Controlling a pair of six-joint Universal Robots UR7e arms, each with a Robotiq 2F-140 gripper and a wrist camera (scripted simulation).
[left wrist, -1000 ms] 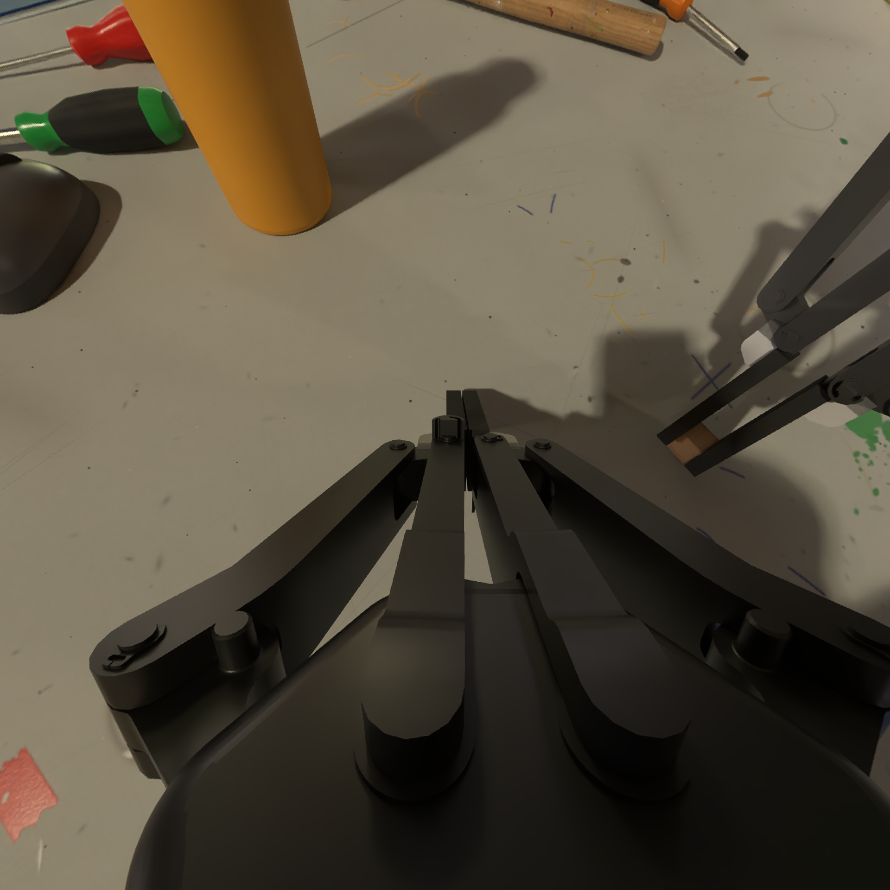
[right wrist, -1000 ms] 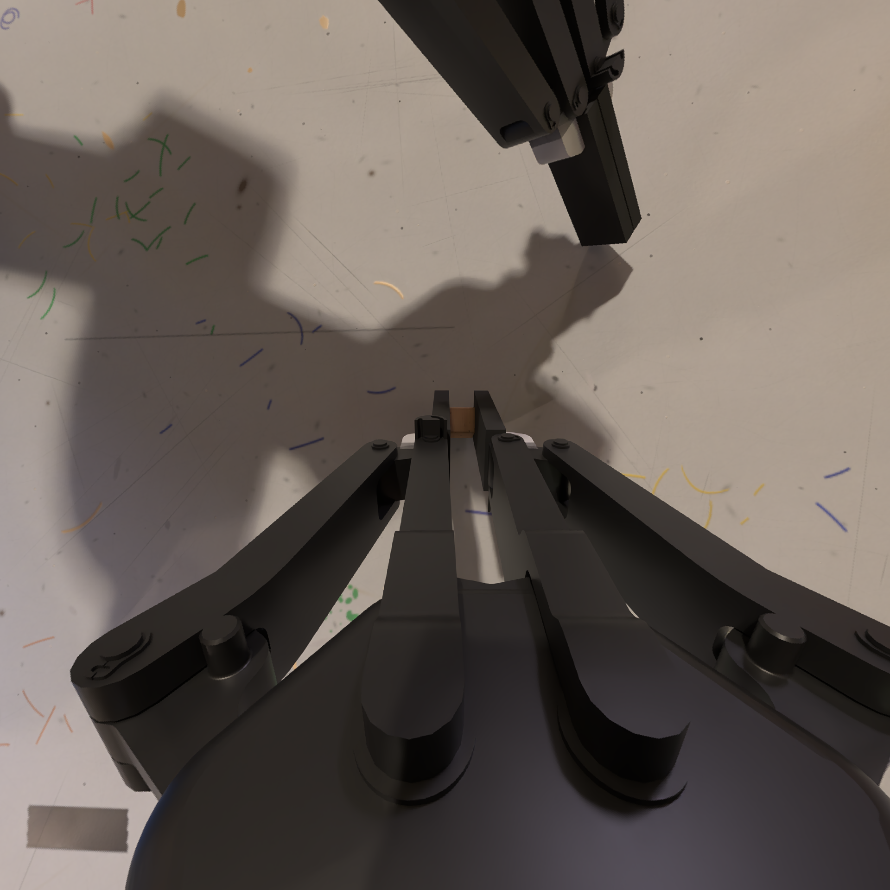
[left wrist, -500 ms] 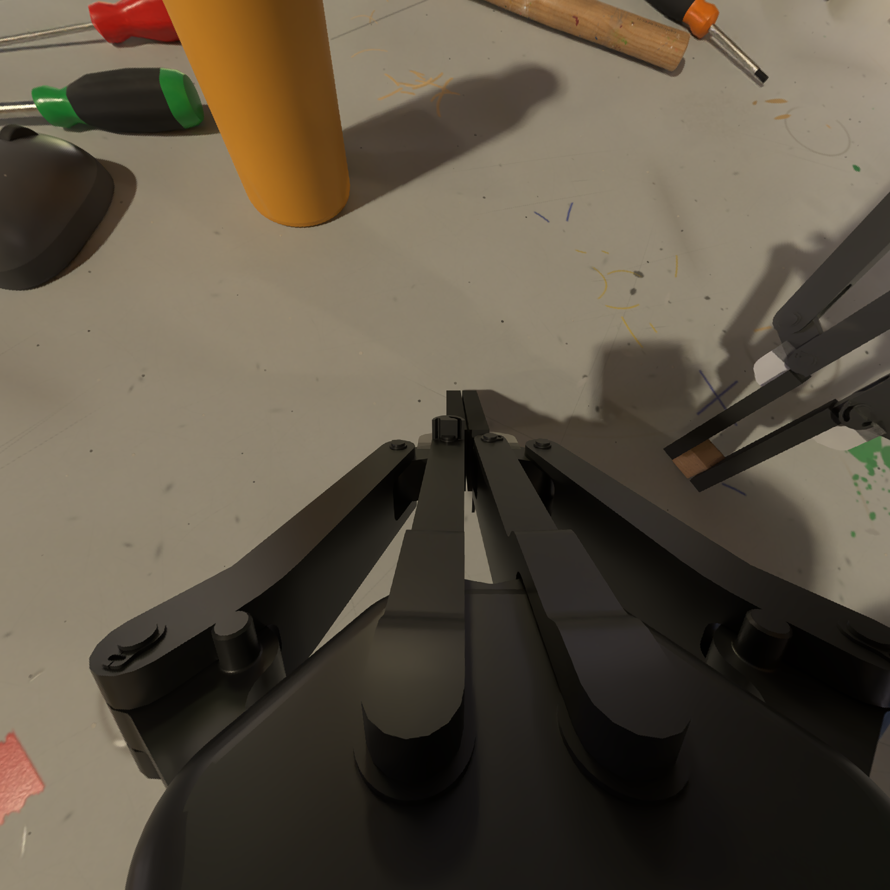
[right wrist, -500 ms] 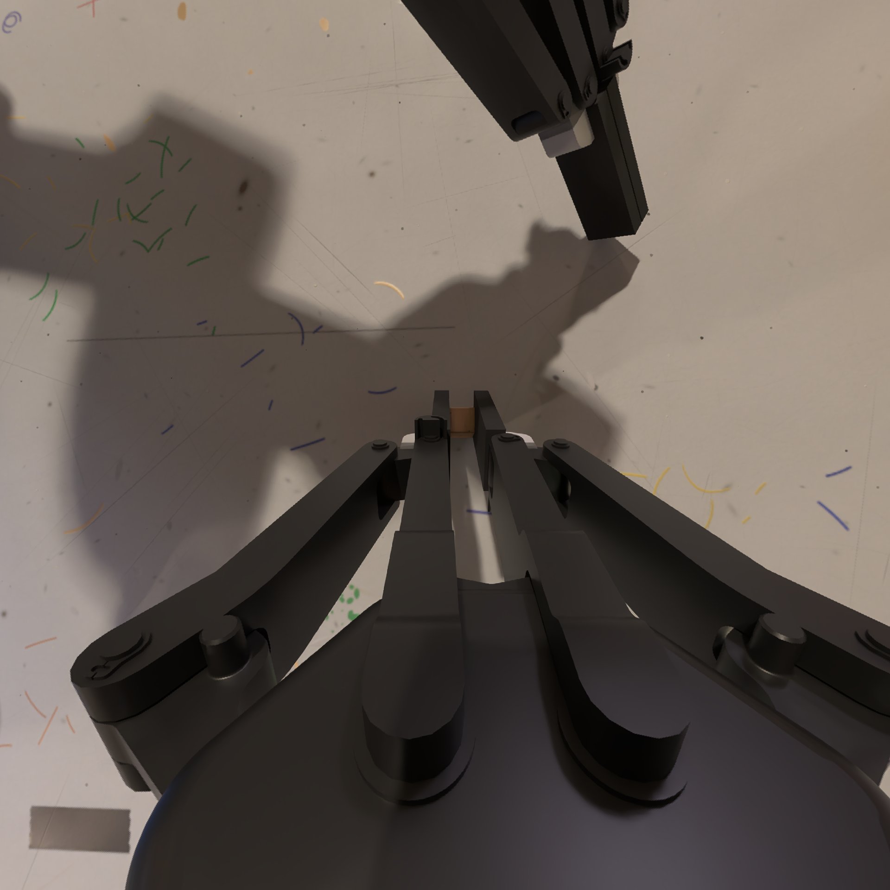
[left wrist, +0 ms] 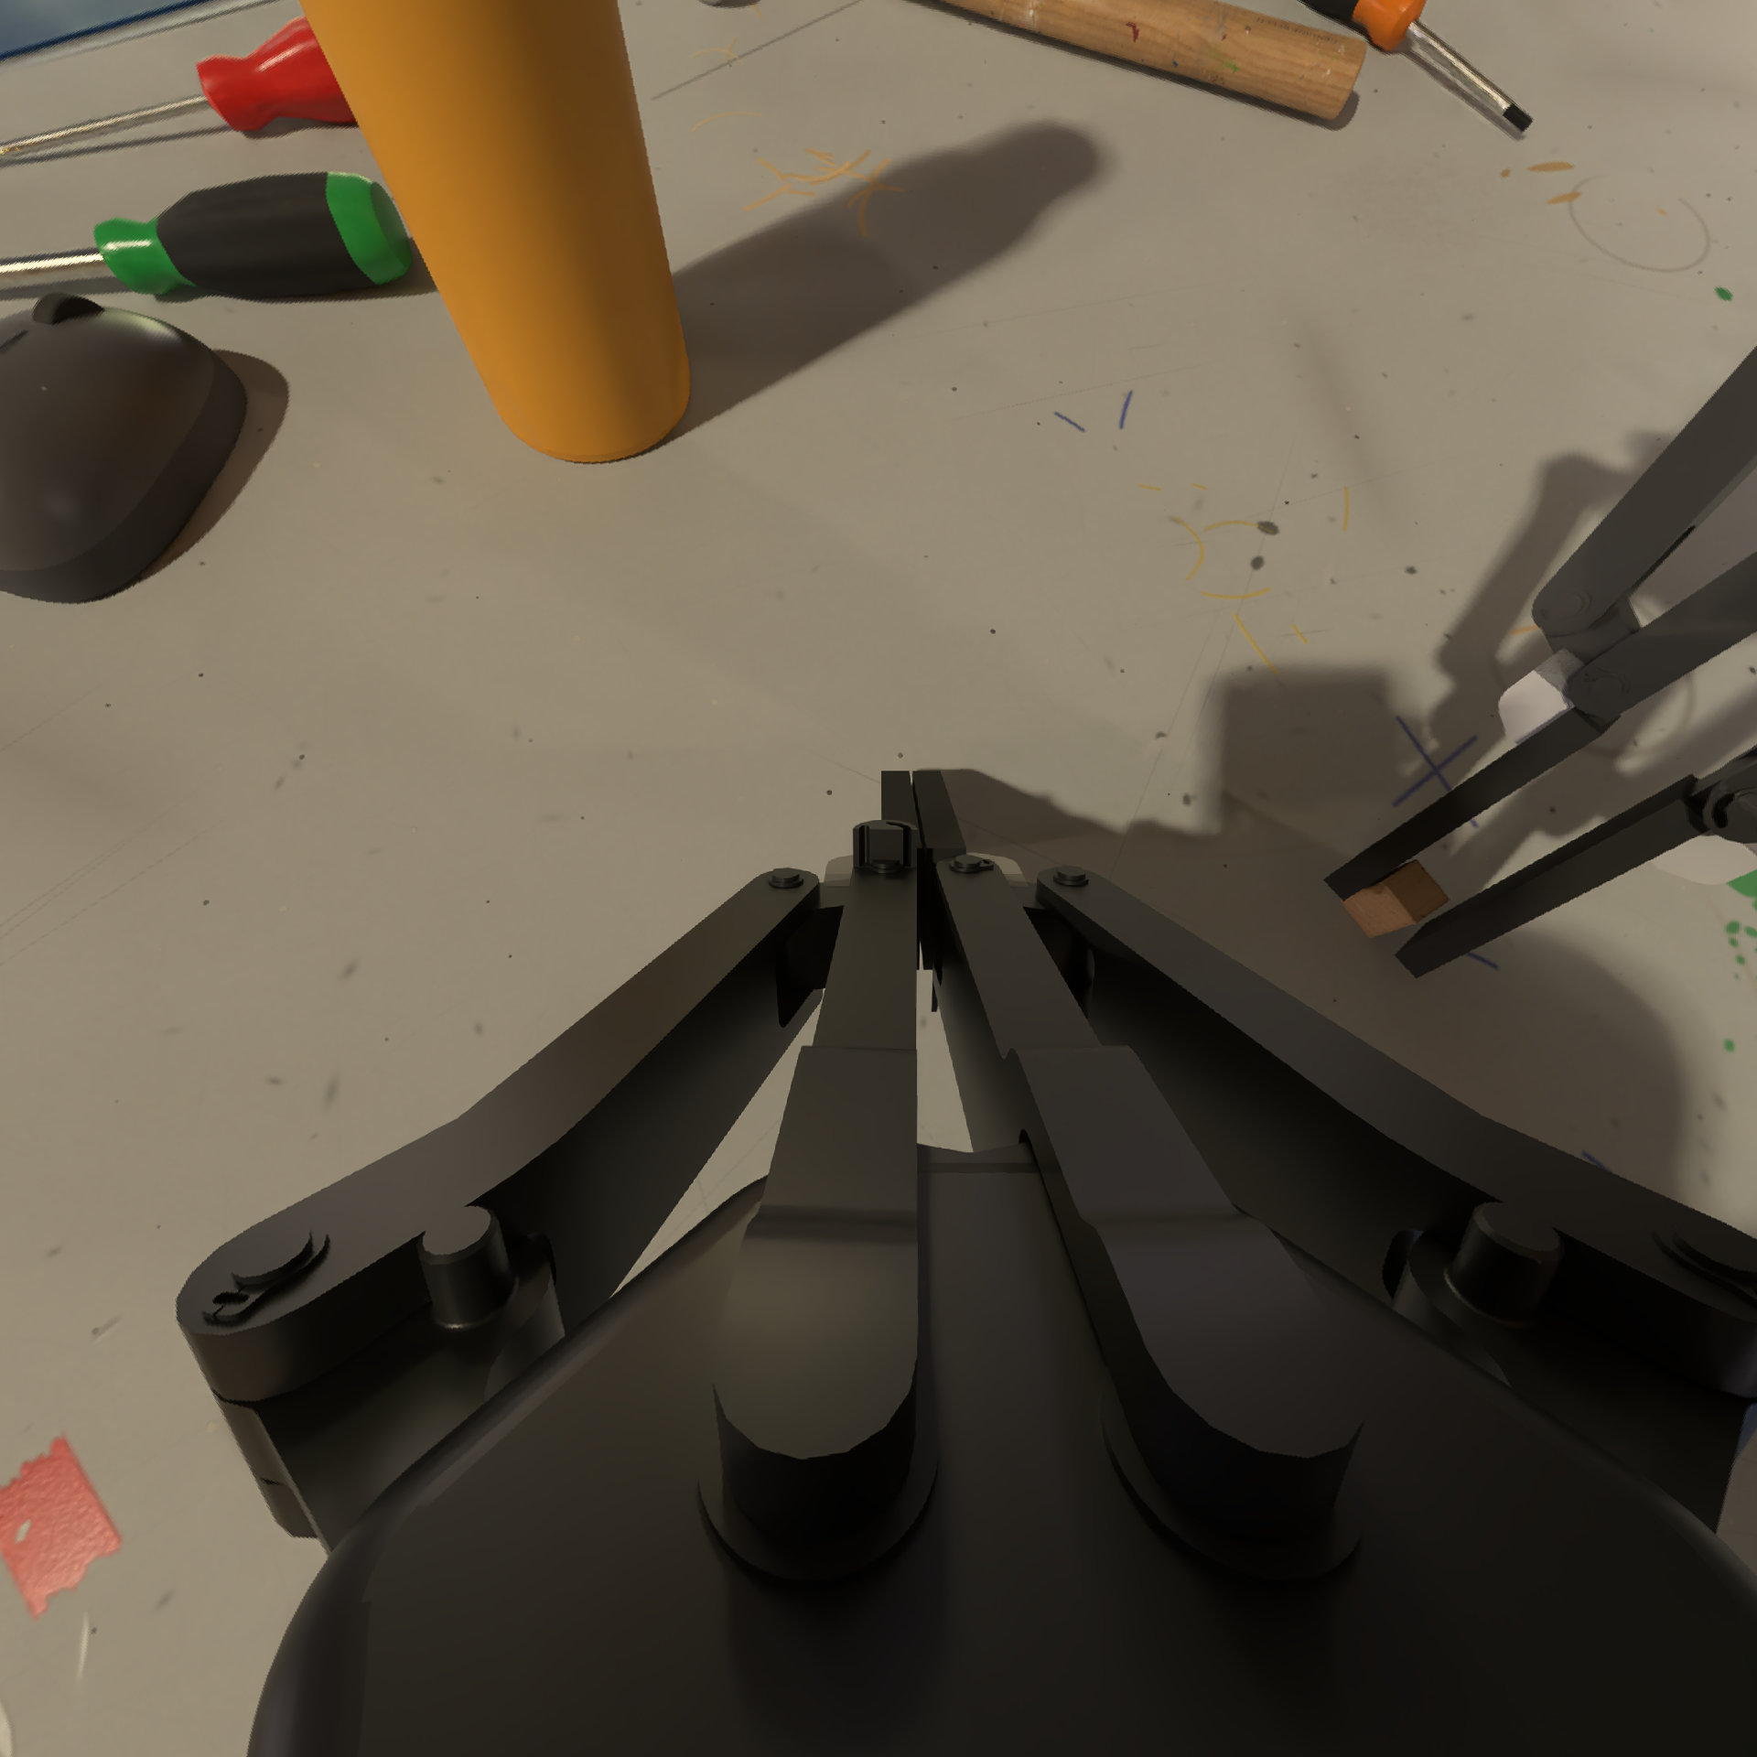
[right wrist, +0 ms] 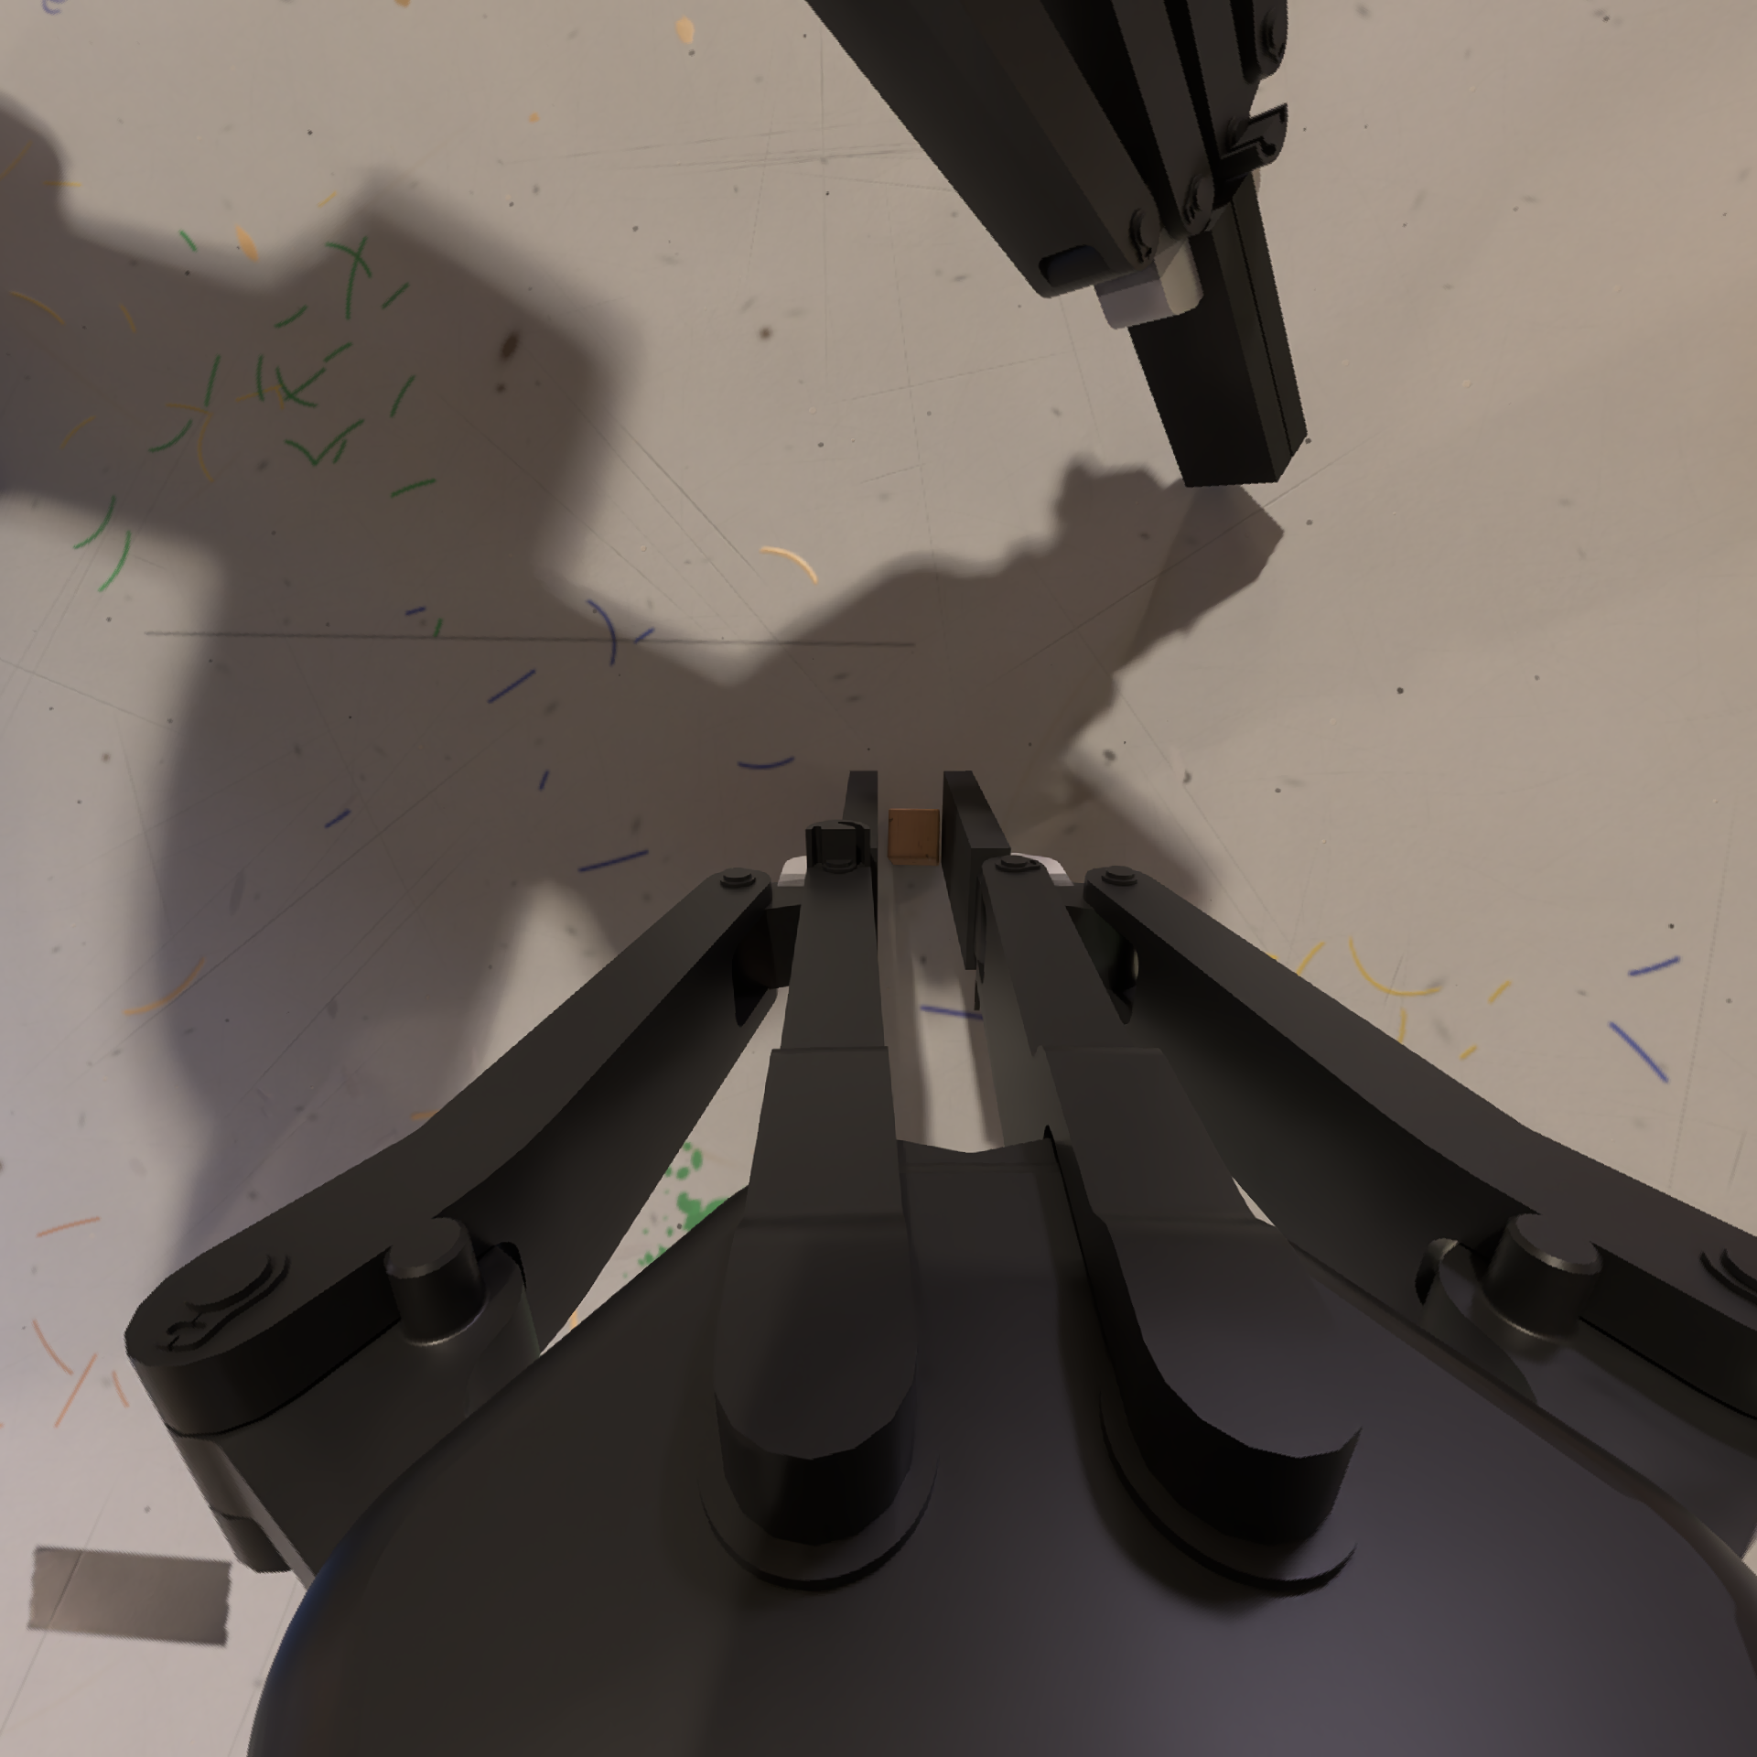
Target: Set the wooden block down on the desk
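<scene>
The small wooden block point(right wrist: 913, 837) sits between the fingertips of my right gripper point(right wrist: 911, 789), low over the grey desk point(right wrist: 1426, 666). The jaws stand slightly apart, with a thin gap beside the block. In the left wrist view the block point(left wrist: 1398, 908) appears to rest on the desk point(left wrist: 856, 589) between the right gripper's point(left wrist: 1374, 927) fingers. It touches the upper finger and stands off the lower one. My left gripper point(left wrist: 913, 789) is shut and empty, a short way left of the block. It also shows in the right wrist view point(right wrist: 1236, 456).
An orange cup point(left wrist: 532, 238) stands at the far left. Beside it lie a green and black screwdriver point(left wrist: 257, 233), a red screwdriver point(left wrist: 276, 86) and a black mouse point(left wrist: 95, 447). A wooden handle point(left wrist: 1169, 48) and an orange screwdriver point(left wrist: 1426, 48) lie at the back.
My right gripper's fingers have parted a little from the block. The left gripper stays shut and has drifted slightly, so the cup and tools shift right in its view.
</scene>
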